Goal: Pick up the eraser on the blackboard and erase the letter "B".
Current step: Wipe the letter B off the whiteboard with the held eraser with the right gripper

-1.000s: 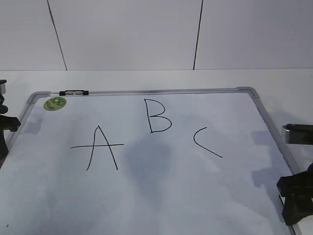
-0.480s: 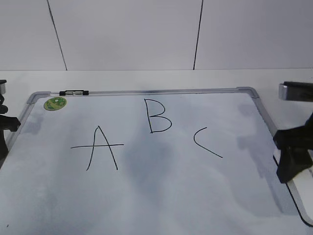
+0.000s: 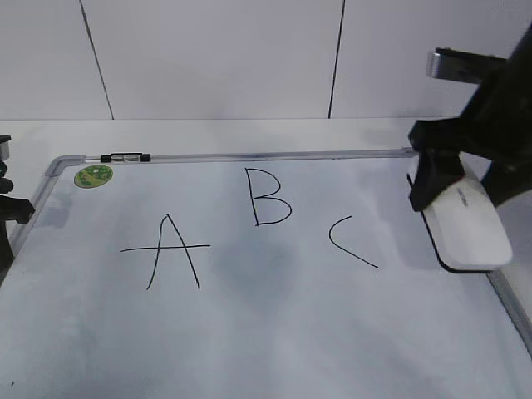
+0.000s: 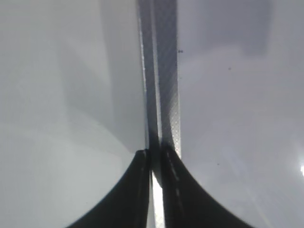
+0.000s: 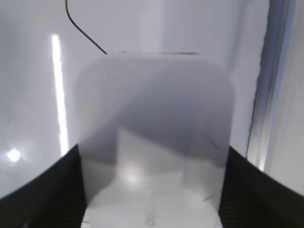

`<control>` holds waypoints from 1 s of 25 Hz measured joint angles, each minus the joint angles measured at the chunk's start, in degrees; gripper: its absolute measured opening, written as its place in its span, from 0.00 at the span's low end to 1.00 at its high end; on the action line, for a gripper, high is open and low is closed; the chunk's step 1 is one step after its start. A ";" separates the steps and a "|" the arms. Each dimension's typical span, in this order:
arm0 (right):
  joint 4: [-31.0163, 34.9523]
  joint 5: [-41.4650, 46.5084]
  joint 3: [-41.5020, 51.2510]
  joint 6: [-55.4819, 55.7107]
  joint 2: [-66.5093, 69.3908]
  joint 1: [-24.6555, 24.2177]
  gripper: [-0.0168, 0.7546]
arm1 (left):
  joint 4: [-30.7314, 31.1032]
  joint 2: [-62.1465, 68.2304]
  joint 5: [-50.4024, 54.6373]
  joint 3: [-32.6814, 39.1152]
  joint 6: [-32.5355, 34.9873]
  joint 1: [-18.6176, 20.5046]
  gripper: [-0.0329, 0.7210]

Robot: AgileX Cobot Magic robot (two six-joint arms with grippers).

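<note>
The blackboard (image 3: 274,332) (really a white dry-erase board in a silver-grey frame) lies flat on the white desk (image 3: 249,133) and fills most of the exterior view. Three black hand-drawn letters cross its middle: a crossed "A" (image 3: 170,252) to the left, the letter "B" (image 3: 268,197) at the centre and a little farther back, and an open "C" (image 3: 349,241) to the right of it. All three are whole, with no smear through them. A round green sticker (image 3: 93,175) sits in the far left corner of the board, and a small dark clip (image 3: 125,157) rests on the far frame rail just right of it.

The eraser (image 3: 465,224), a white rounded block with a dark underside, is at the board's right edge, right of the "C" and well apart from the "B". The right tool (image 3: 461,187) straddles its far end with the jaws set wide on either flank; the right wrist view shows the eraser (image 5: 154,137) filling the gap between the two dark fingers (image 5: 40,194), so it is gripped.

The left tool (image 4: 156,161) sits at the left edge of the board, closed to a thin slit directly over the frame rail (image 4: 161,71), and holds nothing.
</note>
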 joint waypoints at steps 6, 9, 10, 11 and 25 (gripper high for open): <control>-0.30 0.23 -14.21 0.14 8.66 5.84 0.75 | -0.12 0.00 0.39 0.00 0.00 0.00 0.10; -0.30 0.36 -21.55 0.52 13.79 8.80 0.75 | -0.12 0.00 0.68 0.00 0.00 0.00 0.10; -0.30 0.43 -23.40 0.66 15.65 9.83 0.75 | -0.12 0.00 0.78 0.00 0.00 0.00 0.10; -0.30 0.43 -25.55 0.81 17.56 10.69 0.75 | -0.12 0.00 0.78 0.00 0.00 0.00 0.10; -2.47 0.94 -50.18 2.05 42.68 18.37 0.75 | -0.37 0.00 1.04 -0.04 0.00 0.00 0.10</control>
